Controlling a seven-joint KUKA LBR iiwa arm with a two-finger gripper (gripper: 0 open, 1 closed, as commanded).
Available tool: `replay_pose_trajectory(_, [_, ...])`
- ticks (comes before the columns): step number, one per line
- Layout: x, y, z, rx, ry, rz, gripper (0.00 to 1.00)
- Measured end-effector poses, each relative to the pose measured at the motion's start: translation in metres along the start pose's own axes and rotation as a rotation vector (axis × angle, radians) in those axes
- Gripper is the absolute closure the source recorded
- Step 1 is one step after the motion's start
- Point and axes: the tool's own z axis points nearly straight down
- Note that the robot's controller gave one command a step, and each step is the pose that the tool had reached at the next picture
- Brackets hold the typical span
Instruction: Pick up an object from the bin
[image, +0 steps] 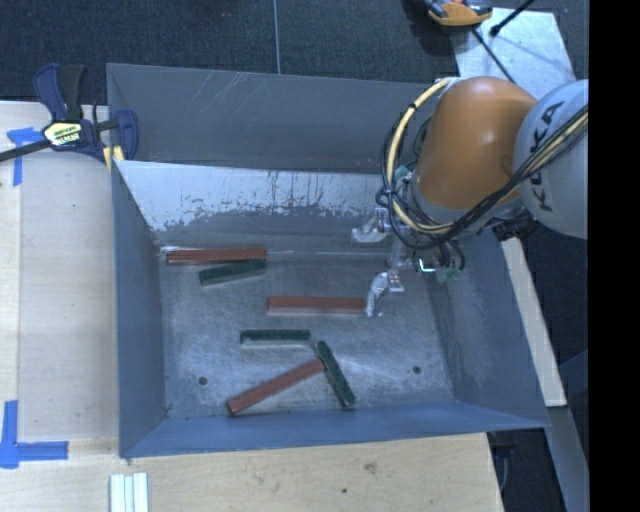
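My gripper (377, 297) hangs low in the right half of the bin, one of its two fingertips right at the right end of a flat reddish-brown bar (312, 304) lying crosswise in the middle. Just below that bar lies a short dark green bar (274, 338). A second dark green bar (336, 374) lies slanted towards the front, its upper end touching the upper right end of a longer reddish-brown bar (276, 388).
At the back left of the bin floor a reddish-brown bar (215, 257) lies along the wall with a dark green bar (232, 271) just in front of it. The arm with its orange cover and cables reaches in over the right wall.
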Motion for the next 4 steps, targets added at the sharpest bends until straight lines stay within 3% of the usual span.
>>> replay_pose_trajectory(1, [-0.002, 0.000, -0.005, 0.000, -0.009, 0.000, 0.00])
replay_pose_trajectory(2, [0.004, -0.029, 0.101, 0.000, -0.020, -0.116, 1.00])
replay_pose_trajectory(3, [0.004, -0.029, 0.101, 0.000, -0.020, -0.116, 1.00])
replay_pose_trajectory(4, [-0.010, -0.026, -0.049, 0.003, -0.015, -0.314, 1.00])
